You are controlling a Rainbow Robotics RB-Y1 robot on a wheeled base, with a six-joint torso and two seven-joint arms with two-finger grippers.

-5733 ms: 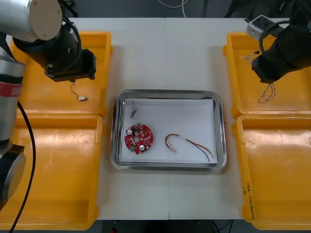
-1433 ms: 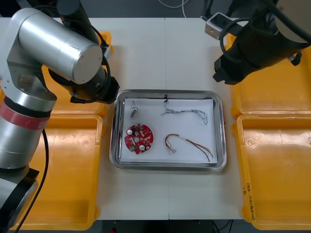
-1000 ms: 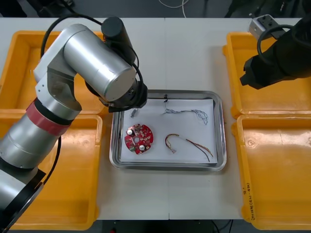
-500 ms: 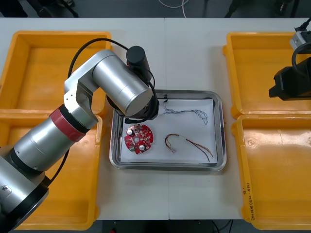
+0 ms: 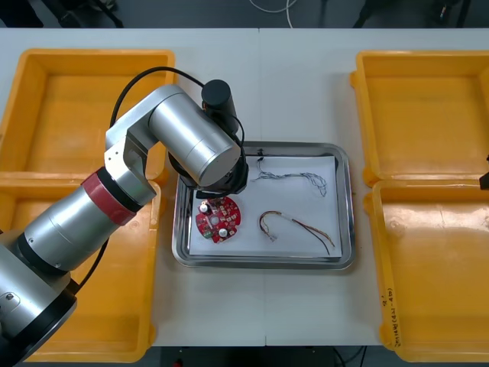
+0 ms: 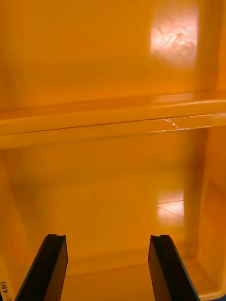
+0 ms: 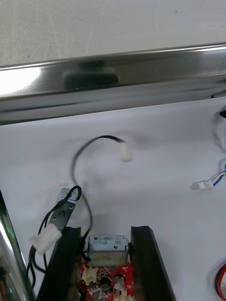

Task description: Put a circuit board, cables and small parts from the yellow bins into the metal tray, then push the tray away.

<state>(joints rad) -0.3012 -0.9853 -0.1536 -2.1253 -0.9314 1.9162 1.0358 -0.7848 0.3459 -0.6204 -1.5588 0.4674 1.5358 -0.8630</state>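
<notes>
left gripper (image 7: 106, 233) opens around a small silver metal part (image 7: 108, 249) (black cable (image 7: 82, 162) attached) — right gripper (image 6: 107, 241) spread wide, yellow plastic bin (image 6: 113, 188) beyond its fingers (image 6: 51, 265).

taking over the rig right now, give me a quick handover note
Left gripper: low inside the metal tray, jaws opening around a small metal part trailing a black cable, just beside the red circuit board.
Right gripper: jaws open, holding nothing, over the right-hand yellow bins.
Done: the board, the blue and white cable and the red and yellow cable lie in the tray.
Left to do: finish releasing the part, then push the tray away.
</notes>
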